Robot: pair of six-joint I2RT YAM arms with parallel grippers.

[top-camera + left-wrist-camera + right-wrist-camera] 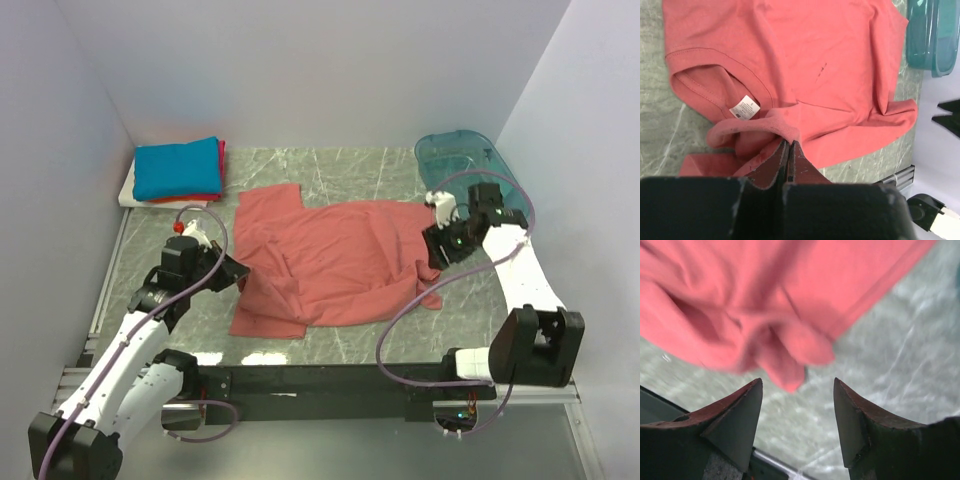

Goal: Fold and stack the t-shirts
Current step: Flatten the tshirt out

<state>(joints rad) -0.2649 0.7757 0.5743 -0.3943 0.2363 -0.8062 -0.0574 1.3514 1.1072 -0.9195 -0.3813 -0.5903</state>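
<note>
The large salmon-pink t-shirt [335,260] lies spread and rumpled in the middle of the table. My left gripper [238,274] is at its left edge, shut on a pinched fold of the pink cloth [785,132]; a white label [744,106] shows inside the collar. My right gripper [432,262] hangs open over the shirt's right edge; in the right wrist view the shirt's bunched edge [790,370] lies just beyond the open fingertips [756,390]. Folded blue [178,167], red [219,160] and white [129,192] shirts are stacked at the back left.
A translucent teal plastic bin [468,160] stands at the back right, also seen in the left wrist view [935,35]. White walls close in the left, back and right sides. A black rail [310,380] runs along the near edge.
</note>
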